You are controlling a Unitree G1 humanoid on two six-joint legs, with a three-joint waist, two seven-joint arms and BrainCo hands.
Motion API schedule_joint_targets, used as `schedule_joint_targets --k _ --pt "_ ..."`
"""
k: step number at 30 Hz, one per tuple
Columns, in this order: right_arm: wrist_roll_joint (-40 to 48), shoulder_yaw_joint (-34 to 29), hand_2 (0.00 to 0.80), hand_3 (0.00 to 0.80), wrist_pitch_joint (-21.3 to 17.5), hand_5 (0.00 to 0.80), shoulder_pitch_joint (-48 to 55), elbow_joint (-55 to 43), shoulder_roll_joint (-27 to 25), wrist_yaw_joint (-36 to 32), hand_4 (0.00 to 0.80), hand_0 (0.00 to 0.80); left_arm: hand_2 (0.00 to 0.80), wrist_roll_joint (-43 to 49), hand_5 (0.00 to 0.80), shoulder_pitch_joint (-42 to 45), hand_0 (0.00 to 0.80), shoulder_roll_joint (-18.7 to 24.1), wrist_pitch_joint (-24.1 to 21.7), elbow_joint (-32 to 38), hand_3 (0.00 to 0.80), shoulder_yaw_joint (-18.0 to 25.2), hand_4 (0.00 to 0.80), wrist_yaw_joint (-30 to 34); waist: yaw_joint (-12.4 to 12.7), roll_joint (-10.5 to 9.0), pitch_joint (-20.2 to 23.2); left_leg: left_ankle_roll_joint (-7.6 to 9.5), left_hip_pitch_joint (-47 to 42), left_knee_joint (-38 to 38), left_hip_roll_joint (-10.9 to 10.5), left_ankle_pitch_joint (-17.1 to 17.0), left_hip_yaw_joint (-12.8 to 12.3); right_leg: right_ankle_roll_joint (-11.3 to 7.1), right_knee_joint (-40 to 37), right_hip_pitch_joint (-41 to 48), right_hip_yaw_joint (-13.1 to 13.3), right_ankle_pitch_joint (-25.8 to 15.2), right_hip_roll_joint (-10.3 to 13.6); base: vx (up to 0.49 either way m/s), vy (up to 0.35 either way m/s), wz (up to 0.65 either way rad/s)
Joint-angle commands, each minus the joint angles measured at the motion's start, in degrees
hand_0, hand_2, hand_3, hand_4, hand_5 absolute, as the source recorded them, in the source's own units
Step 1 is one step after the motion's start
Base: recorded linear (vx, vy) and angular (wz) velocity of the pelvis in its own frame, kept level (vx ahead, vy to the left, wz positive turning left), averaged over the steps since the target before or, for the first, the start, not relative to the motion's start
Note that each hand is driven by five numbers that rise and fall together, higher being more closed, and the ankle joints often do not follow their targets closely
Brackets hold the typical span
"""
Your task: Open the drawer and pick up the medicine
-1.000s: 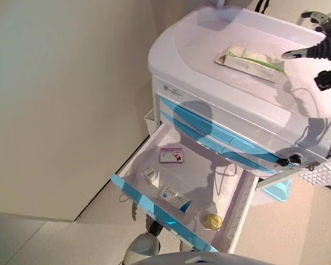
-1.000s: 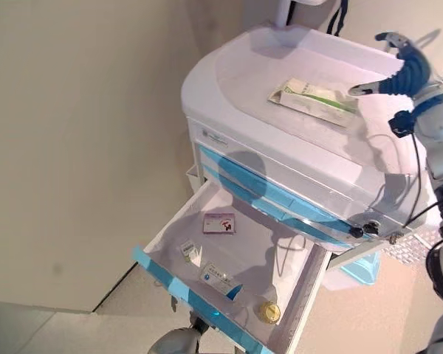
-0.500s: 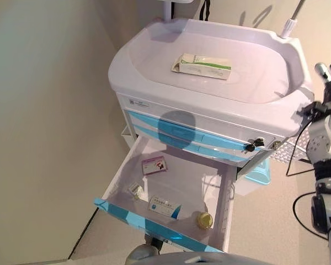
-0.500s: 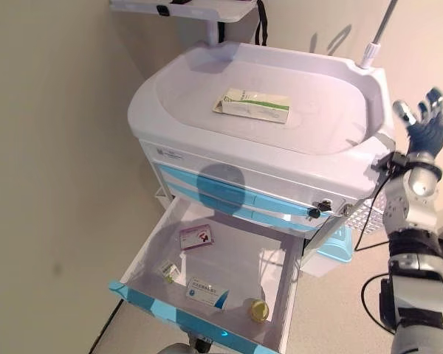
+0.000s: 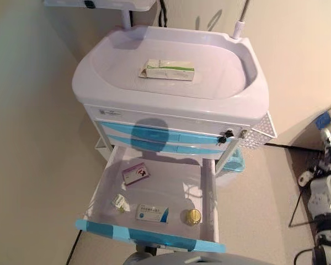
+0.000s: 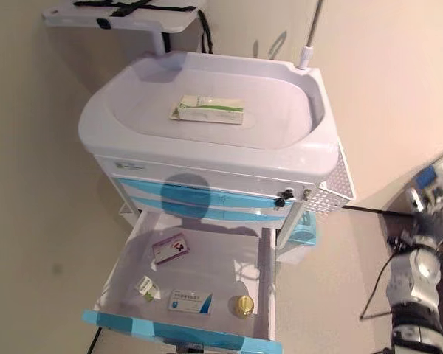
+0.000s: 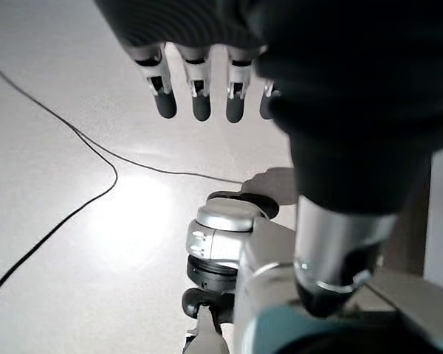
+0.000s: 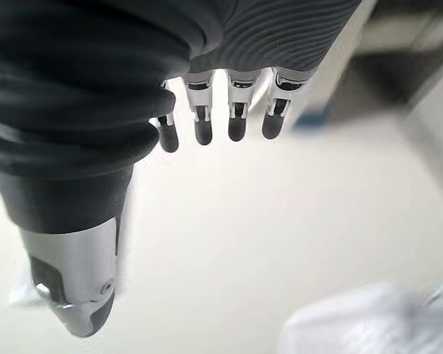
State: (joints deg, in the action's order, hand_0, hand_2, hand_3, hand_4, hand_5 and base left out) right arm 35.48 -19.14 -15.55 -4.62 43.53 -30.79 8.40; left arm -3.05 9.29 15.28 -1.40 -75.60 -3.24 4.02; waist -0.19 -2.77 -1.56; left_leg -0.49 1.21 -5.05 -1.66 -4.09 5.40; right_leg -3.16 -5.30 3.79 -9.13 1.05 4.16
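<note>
White plastic medical cart (image 5: 171, 105), lowest blue-fronted drawer (image 5: 154, 190) pulled out. Medicine in drawer: white-and-blue box (image 5: 152, 213) near front edge, pink box (image 5: 135, 173) near back left corner, gold-capped bottle (image 5: 191, 216) near front right corner. Green-striped carton (image 5: 167, 70) on the cart top. Left hand (image 7: 207, 88) and right hand (image 8: 221, 110) relaxed, empty, clear of cart. Advice: descend from above, pinch one box across its short sides.

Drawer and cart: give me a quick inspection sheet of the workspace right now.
Surface: white cart top, recessed.
Job's things: medicine box lying on the cart top; drawer pulled open.
Clutter: in the drawer, a purple card, white-blue box, small packet, gold-lidded jar.
Hands: left hand and right hand open, holding nothing.
Cables: thin black cable on the floor.
Surroundings: beige wall.
</note>
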Motion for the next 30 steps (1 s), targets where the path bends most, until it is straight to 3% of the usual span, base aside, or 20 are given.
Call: schedule_joint_targets --k 1,3,4,5,7,8,12,17,23,30 --pt "-10.2 2.7 0.0 0.0 2.8 0.0 3.3 2.7 0.3 -0.6 0.0 0.0 0.0 2.6 0.0 -2.5 0.0 -0.9 0.3 -4.5 0.0 1.7 0.0 -0.8 0.6 0.97 -0.8 1.55 -2.8 0.4 -2.3 5.4 0.7 -3.12 2.3 -3.1 0.4 -3.3 0.9 0.005 -0.008 -0.26" --pt "-11.9 3.7 0.0 0.0 3.6 0.0 4.3 3.7 0.6 -1.4 0.0 0.0 0.0 2.7 0.0 -2.4 0.0 -0.8 0.3 -4.4 0.0 1.9 0.0 -0.8 0.3 0.95 -0.9 1.56 -2.9 0.4 -2.2 5.5 0.5 -3.12 2.3 -3.1 0.6 -3.4 0.8 0.002 -0.01 -0.24" --pt "-17.6 7.8 0.0 0.0 5.6 0.0 6.2 6.7 1.0 -2.9 0.0 0.0 0.0 2.9 0.0 -2.6 0.0 -0.9 0.3 -4.1 0.0 1.9 0.0 -0.8 -0.1 0.87 -1.3 1.53 -3.1 0.4 -2.2 5.5 0.0 -3.07 2.5 -3.3 1.2 -3.5 0.8 0.003 -0.009 -0.13" --pt "-17.6 7.9 0.0 0.0 5.5 0.0 6.1 6.8 0.9 -2.9 0.0 0.0 0.0 2.9 0.0 -2.5 0.0 -0.9 0.3 -4.1 0.0 2.0 0.0 -0.8 -0.1 0.87 -1.3 1.52 -3.1 0.4 -2.2 5.5 0.0 -3.07 2.5 -3.3 1.2 -3.4 0.7 0.0 -0.021 -0.12" --pt "-28.8 15.9 0.0 0.0 8.1 0.0 9.0 9.8 0.5 -5.3 0.0 0.0 0.0 4.1 0.0 -2.3 0.0 -0.4 0.4 -3.7 0.0 1.8 0.0 -0.4 -0.3 0.71 -2.0 1.5 -3.2 0.5 -2.1 5.6 -0.3 -3.03 3.0 -3.5 1.6 -3.3 0.7 -0.002 -0.034 -0.12" --pt "-29.5 17.2 0.0 0.0 8.6 0.0 9.3 11.2 1.2 -6.3 0.0 0.0 0.0 4.3 0.0 -2.2 0.0 -0.3 0.4 -3.7 0.0 1.8 0.0 -0.4 -0.3 0.69 -2.2 1.51 -3.3 0.6 -2.1 5.7 -0.3 -3.01 3.2 -3.6 1.7 -3.1 0.7 0.004 -0.028 -0.14" --pt "-28.8 19.6 0.0 0.0 9.6 0.0 9.9 13.7 4.5 -7.9 0.0 0.0 0.0 3.6 0.0 -2.7 0.0 -0.8 0.4 -3.6 0.0 2.0 0.0 -1.1 -0.7 1.03 -3.4 1.9 -3.2 1.2 -2.3 6.1 -0.5 -2.83 5.4 -4.4 2.0 -2.2 0.9 0.002 -0.012 -0.05" --pt "-30.6 23.0 0.0 0.0 9.9 0.0 7.8 14.9 5.1 -8.8 0.0 0.0 0.0 2.0 0.0 -3.5 0.0 -0.7 0.0 -2.5 0.0 1.7 0.0 -1.6 -0.6 1.73 -6.6 2.43 -0.9 3.9 -2.8 6.7 -1.6 -2.72 9.3 -7.9 2.8 -1.4 1.5 -0.102 0.022 -0.1" --pt "-29.5 27.0 0.0 0.0 9.6 0.0 1.9 15.7 6.5 -8.1 0.0 0.0 0.0 -0.9 0.0 -6.3 0.0 0.0 -0.6 -0.9 0.0 0.0 0.0 -3.1 -0.1 2.39 -14.7 2.98 9.4 14.1 -5.0 7.8 -2.8 -2.21 19.0 -17.7 3.5 0.1 3.0 -0.197 0.032 -0.13" --pt "-28.6 28.5 0.0 0.0 9.3 0.0 -0.2 15.8 7.5 -7.4 0.0 0.0 0.0 -1.6 0.0 -8.2 0.0 0.9 -1.1 1.2 0.0 -2.6 0.0 -3.4 0.5 2.98 -17.2 3.05 19.1 23.3 -6.2 9.2 -1.7 -1.0 27.6 -25.2 2.7 2.8 5.5 -0.127 -0.01 0.16"
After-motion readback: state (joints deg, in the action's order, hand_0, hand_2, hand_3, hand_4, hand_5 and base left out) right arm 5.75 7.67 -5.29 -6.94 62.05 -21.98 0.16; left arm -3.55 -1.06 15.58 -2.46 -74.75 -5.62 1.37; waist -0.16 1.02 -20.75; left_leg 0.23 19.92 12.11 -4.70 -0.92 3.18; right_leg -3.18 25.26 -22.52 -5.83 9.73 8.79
